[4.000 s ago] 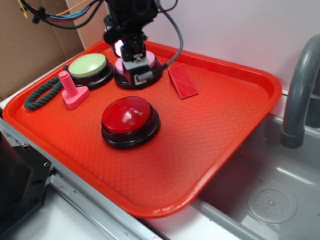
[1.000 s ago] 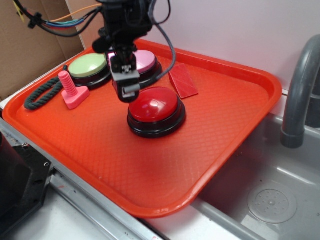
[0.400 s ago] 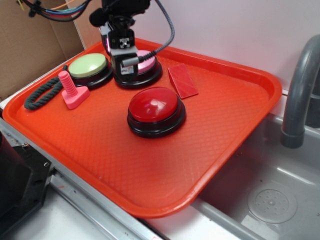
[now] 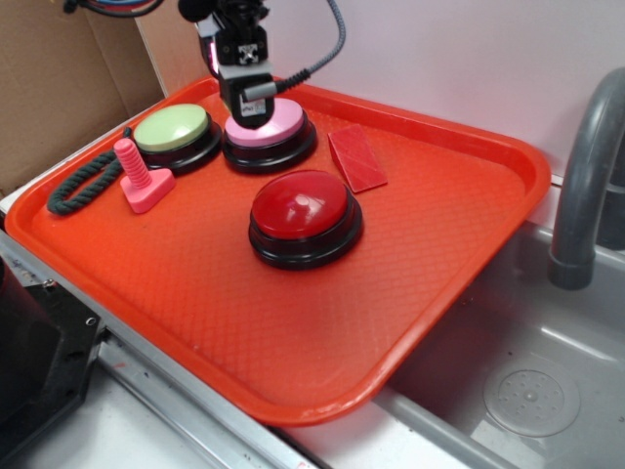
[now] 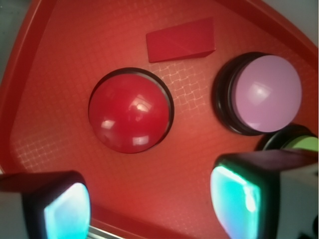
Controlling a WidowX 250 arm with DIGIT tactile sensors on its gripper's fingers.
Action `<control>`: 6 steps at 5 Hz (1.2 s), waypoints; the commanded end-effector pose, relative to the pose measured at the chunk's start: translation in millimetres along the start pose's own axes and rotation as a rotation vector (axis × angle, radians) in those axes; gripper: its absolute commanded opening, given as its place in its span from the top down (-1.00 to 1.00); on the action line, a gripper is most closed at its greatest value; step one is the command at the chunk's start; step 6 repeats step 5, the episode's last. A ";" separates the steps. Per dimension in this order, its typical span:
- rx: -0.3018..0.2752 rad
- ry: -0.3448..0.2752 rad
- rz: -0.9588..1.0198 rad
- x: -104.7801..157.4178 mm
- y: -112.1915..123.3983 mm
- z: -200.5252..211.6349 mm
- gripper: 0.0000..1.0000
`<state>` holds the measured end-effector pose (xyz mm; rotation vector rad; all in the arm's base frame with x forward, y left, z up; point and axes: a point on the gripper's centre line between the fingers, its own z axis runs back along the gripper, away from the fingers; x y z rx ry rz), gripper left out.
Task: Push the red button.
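Tool (image 4: pixel 252 109) hovering over bare tray, fingers (image 5: pixel 239 196) spread wide, holding nothing; red button (image 4: pixel 300 207) already pushed toward the back right.

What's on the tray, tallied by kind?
Dome buttons: 3 — red button, pink button, green button
Red wedge block: 1
Pink plastic screw: 1
Dark rope loop: 1, lying over the tray's left rim
Total: 6
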<state>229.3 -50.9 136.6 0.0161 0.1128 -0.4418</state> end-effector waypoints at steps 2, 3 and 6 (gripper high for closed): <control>0.014 -0.049 -0.005 9.1 -2.4 23.1 -1.00; 0.017 -0.052 -0.003 9.9 -4.2 26.3 -1.00; 0.024 -0.014 -0.016 13.7 -8.9 29.2 -1.00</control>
